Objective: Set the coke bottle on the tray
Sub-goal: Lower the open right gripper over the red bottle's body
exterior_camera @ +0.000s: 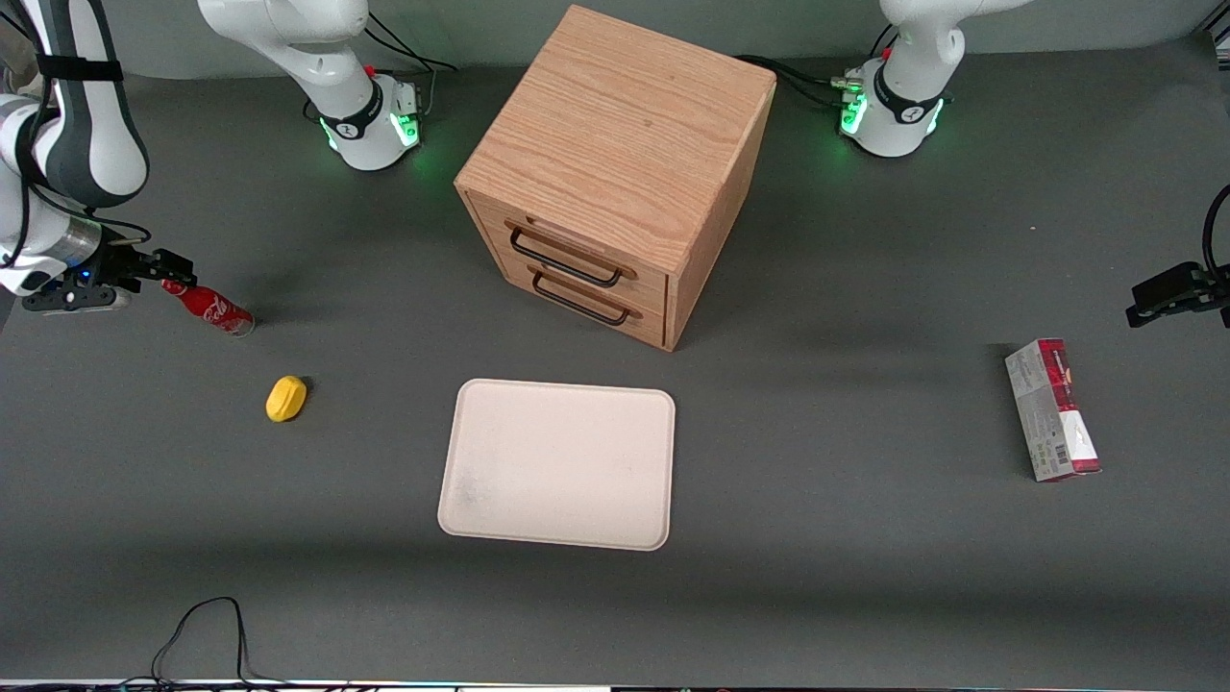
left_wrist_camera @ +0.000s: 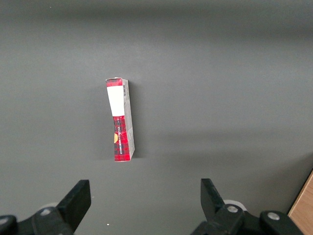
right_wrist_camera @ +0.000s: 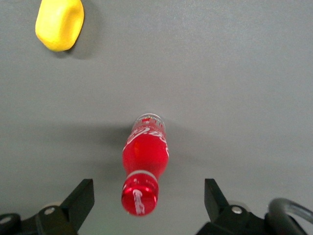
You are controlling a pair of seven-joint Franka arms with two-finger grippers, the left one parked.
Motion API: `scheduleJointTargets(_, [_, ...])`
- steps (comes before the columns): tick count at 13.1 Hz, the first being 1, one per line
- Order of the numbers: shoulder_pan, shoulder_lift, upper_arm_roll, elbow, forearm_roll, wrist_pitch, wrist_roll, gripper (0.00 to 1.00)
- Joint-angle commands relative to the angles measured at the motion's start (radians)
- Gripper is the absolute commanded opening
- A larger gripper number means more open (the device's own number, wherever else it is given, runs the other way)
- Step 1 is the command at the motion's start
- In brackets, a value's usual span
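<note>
At the working arm's end of the table, the tool (right_wrist_camera: 146, 205), fingers apart, hovers above the coke bottle (right_wrist_camera: 144, 161) for grasping

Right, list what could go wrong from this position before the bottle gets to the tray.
1. The coke bottle is below the open gripper fingers; closing near its cap could tip it or let it slip.
2. The yellow lump lies between the bottle and the tray; a low carry might clip it.
3. The bottle is slim, so it may topple if set down on the tray off upright.
</note>
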Motion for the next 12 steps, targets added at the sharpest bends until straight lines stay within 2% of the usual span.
scheduleJointTargets(1, [0.008,0.012,-0.005,-0.016,-0.015,0.034,-0.005,1.00])
scheduleJointTargets(4, [0.008,0.006,-0.005,-0.030,-0.015,0.034,-0.005,0.99])
scheduleJointTargets(6, [0.008,0.002,-0.007,-0.031,-0.019,0.034,-0.016,0.88])
scheduleJointTargets(10, [0.007,-0.010,-0.011,-0.031,-0.017,0.027,-0.067,0.33])
scheduleJointTargets(12, [0.007,-0.013,-0.011,-0.033,-0.017,0.027,-0.067,0.12])
